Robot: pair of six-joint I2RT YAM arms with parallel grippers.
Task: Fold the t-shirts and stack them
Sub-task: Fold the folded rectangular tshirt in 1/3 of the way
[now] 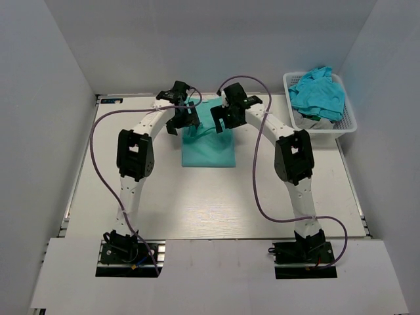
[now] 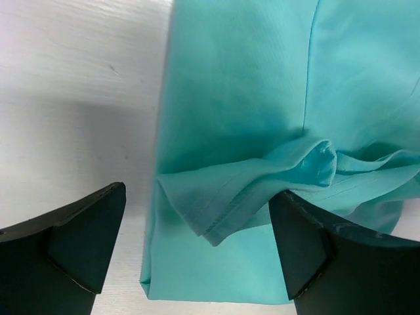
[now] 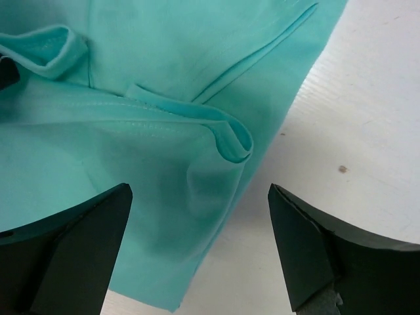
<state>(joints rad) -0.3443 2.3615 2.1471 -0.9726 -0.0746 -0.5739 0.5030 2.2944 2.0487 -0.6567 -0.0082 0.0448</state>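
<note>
The left end effector [image 1: 185, 123] and right end effector [image 1: 220, 119] hang open over the partly folded t-shirt [image 1: 209, 154]; lift straight up without snagging its hem.

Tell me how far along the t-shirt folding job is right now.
Done: one teal shirt lies partly folded on the table. In hand: the left gripper and right gripper hover over its middle, jaws open, holding nothing; the fabric there is rumpled. Left: crumpled shirts sit in the white basket, and there is no stack yet.
</note>
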